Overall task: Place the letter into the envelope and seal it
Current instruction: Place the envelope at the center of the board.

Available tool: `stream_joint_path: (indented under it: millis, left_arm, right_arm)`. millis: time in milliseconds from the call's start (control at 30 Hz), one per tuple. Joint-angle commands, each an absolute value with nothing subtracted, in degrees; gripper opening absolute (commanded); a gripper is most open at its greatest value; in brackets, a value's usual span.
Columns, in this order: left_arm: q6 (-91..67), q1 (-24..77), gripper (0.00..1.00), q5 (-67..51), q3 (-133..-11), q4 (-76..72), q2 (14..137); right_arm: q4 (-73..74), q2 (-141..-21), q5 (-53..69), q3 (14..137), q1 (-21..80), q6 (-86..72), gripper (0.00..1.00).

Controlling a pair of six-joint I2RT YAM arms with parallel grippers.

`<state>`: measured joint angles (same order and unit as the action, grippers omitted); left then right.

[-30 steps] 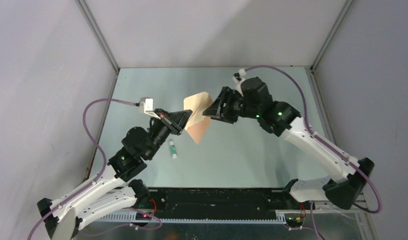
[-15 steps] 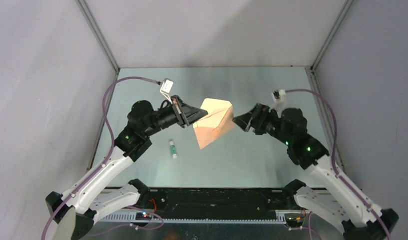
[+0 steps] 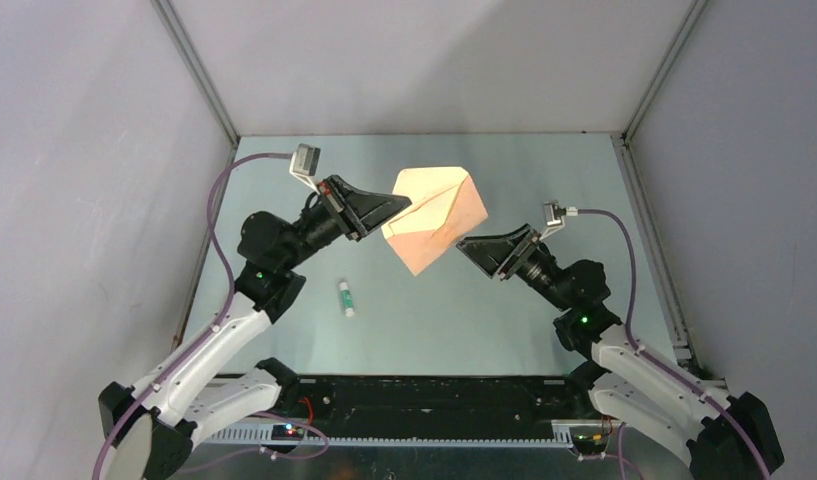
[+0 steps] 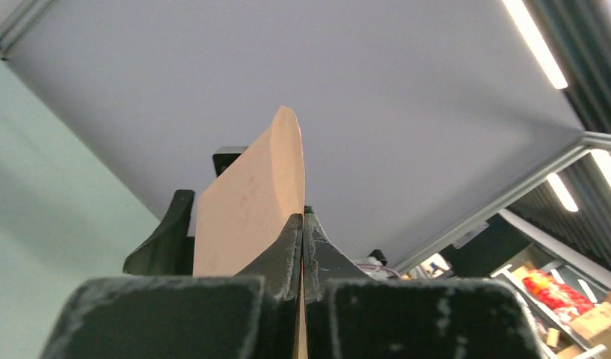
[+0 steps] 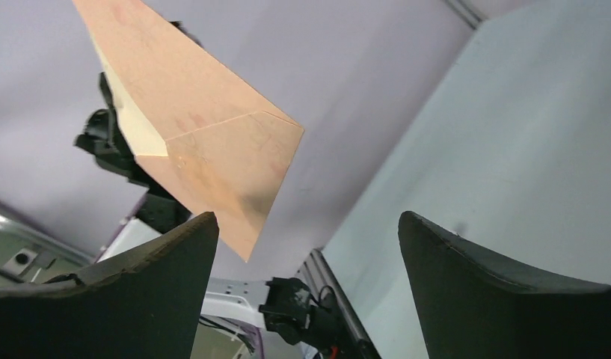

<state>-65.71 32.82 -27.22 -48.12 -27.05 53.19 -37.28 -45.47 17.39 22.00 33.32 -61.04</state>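
The envelope [image 3: 436, 222] hangs above the table [image 3: 544, 170], its left edge pinched by the left pincer [image 3: 408, 206]. The right pincer [image 3: 466, 248] sits just right of it, not touching. The left wrist view shows fingers pressed on the envelope. In the right wrist view the fingers are spread, with the envelope at upper left.

Even overhead light; soft shadows; wrist foregrounds perhaps blurred

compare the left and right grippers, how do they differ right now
The left gripper is shut on the envelope; the right gripper is open and holds nothing. The left pinches the envelope's edge; the right looks clear of it. Both are black, two-fingered and aimed toward the envelope.
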Motion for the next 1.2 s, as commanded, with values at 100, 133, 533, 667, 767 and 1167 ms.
stream_joint_path:
  millis: [100,133,533,667,767,1167]
  left_arm:
    - [-72.93,32.50,0.00,-27.86,-48.34,-36.25,54.36]
    - [-73.36,32.51,0.00,-27.86,-48.12,-36.70,54.39]
    - [-74.73,32.48,0.00,-27.38,-46.63,-37.91,54.07]
    - [-74.73,32.51,0.00,-27.30,-46.24,-37.73,54.25]
    - [-74.60,32.47,0.00,-27.02,-45.70,-37.27,54.15]
    - [-53.98,30.83,0.85,-26.16,-54.15,-8.57,48.51]
  right_arm:
    - [-66.75,-53.20,17.56,22.44,37.85,-61.12,0.93]
    - [-68.05,-53.89,17.84,22.82,38.22,-60.93,0.93]
    - [-80.26,-61.28,17.59,25.91,39.73,-64.12,0.65]
    - [-81.15,-62.49,18.62,27.64,39.73,-65.03,0.53]
    - [-80.80,-63.30,20.01,29.00,39.73,-65.59,0.28]
    - [-67.09,-57.55,29.80,29.39,35.07,-66.09,0.00]
